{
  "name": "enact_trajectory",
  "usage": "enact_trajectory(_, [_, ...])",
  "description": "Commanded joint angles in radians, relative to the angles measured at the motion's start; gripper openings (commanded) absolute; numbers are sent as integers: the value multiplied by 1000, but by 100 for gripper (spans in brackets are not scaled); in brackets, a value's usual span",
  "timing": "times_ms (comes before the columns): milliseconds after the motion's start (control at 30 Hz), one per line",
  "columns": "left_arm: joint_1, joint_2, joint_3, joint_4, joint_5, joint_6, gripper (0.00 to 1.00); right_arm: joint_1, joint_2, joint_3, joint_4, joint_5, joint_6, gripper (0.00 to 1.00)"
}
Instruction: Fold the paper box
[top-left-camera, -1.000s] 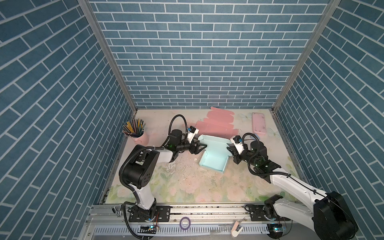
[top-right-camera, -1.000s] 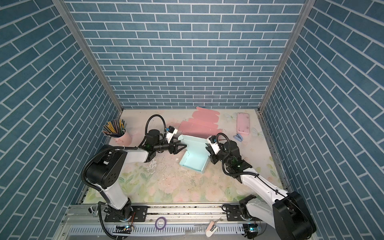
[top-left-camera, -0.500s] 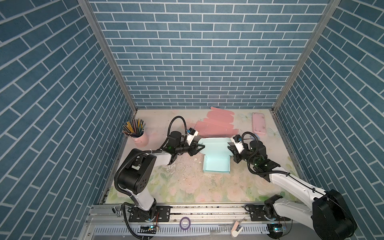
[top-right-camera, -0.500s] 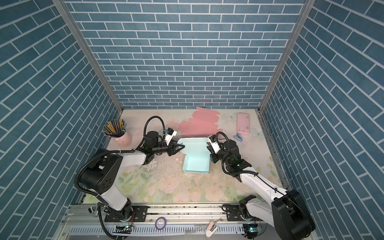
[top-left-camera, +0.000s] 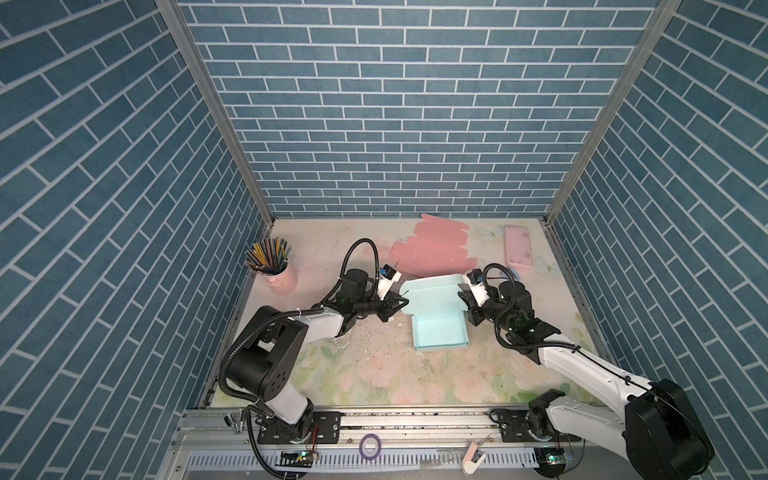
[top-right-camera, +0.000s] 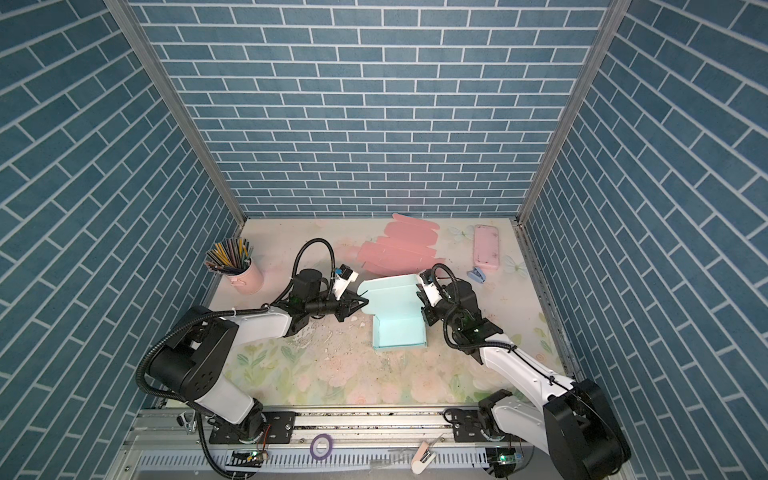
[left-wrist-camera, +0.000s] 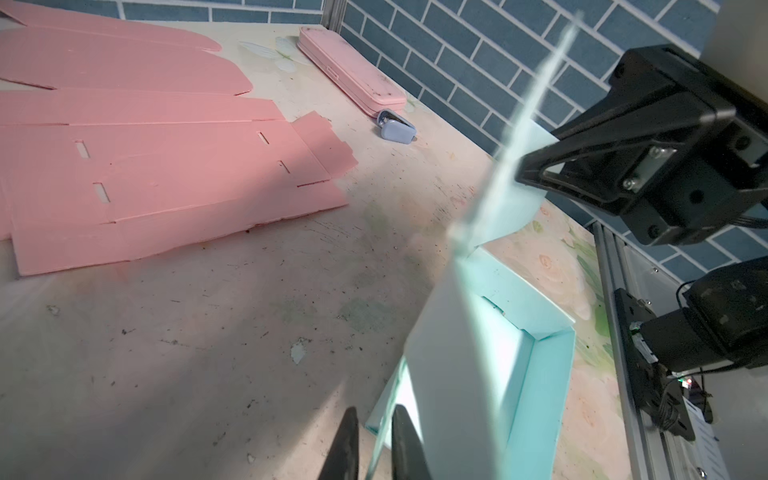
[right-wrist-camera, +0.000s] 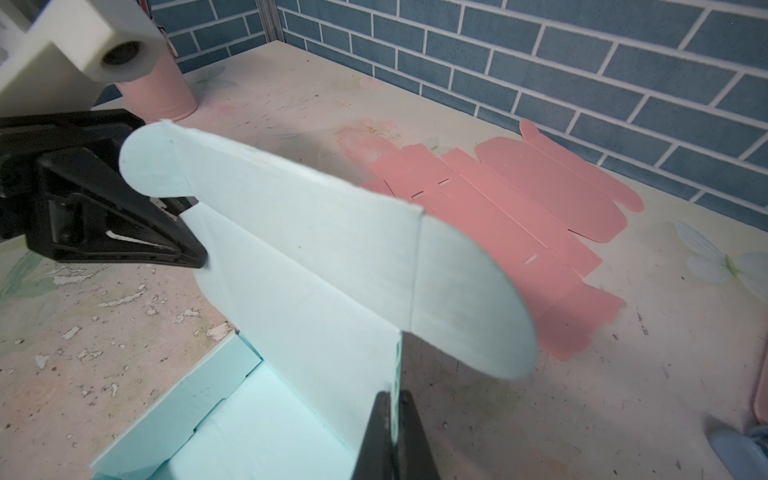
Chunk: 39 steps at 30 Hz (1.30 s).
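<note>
1. Looking at both top views, you had the teal paper box (top-left-camera: 438, 334) sitting open in the middle of the tabletop (top-left-camera: 374, 374), its lid (top-left-camera: 432, 291) raised toward the back wall.
2. Your left hand (left-wrist-camera: 376, 419) was narrowed onto the lid's left edge, with the paper between its fingers.
3. Your right hand (right-wrist-camera: 392, 401) was pinched tight on the lid's right edge, below the rounded flap (right-wrist-camera: 469, 299).
4. A flat pink sheet (top-left-camera: 436, 253) lay behind the box.

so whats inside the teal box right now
Nothing shows in the teal box: in both top views its floor is bare. In the right wrist view the right gripper blocks part of the inside.
</note>
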Motion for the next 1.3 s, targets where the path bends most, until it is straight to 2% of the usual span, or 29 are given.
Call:
enact_trajectory(0, [-10,-51,-15,-27,-37,-6,11,2,-13,29,-38,38,4,0])
enact_trajectory(200, [-64,-90,77,-186,-151,-21,0,39,10,53,-46,111,-3,0])
enact_trajectory(367, [-108,-91,152,-309,-293,-66,0,107,71,93,-30,230,7,0])
enact_trajectory(467, [-111,-94,176,-349,-393,-130,0,139,104,118,-10,280,32,4])
enact_trajectory(600, [-118,-101,173,-293,-443,-201,0,149,167,153,10,288,94,9])
enact_trajectory(833, [-151,-96,170,-246,-487,-169,0,156,274,230,-10,314,199,22])
enact_trajectory(1000, [-163,-108,157,-227,-529,-158,0,161,326,283,-56,362,225,25])
enact_trajectory(1267, [-178,-49,225,-223,-656,-174,0,209,412,386,-146,453,248,26])
